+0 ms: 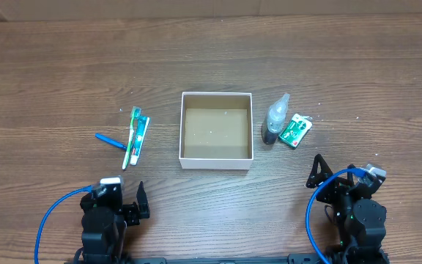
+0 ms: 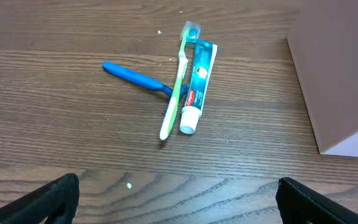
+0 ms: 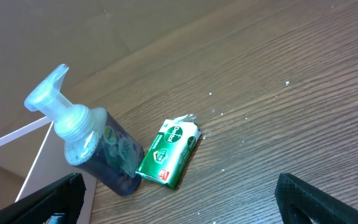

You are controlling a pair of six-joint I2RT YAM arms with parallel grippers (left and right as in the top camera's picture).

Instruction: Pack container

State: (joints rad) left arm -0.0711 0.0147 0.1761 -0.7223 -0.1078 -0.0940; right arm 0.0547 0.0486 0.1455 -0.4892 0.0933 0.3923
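Note:
The container (image 1: 216,160), a square white box with a brown inside, stands open and empty at the table's middle; its white wall shows in the left wrist view (image 2: 340,81). Left of it lie a green toothbrush (image 1: 132,137), a toothpaste tube (image 1: 141,136) and a blue razor (image 1: 110,140), also in the left wrist view: the toothbrush (image 2: 176,93), the tube (image 2: 196,84), the razor (image 2: 135,76). Right of it stand a pump bottle (image 1: 274,120) and a green soap packet (image 1: 295,130), both in the right wrist view: the bottle (image 3: 95,143), the packet (image 3: 169,154). My left gripper (image 1: 130,209) and right gripper (image 1: 328,176) are open and empty near the front edge.
The wooden table (image 1: 64,66) carries small white specks. A blue cable (image 1: 46,220) loops by the left arm and another (image 1: 310,213) by the right arm.

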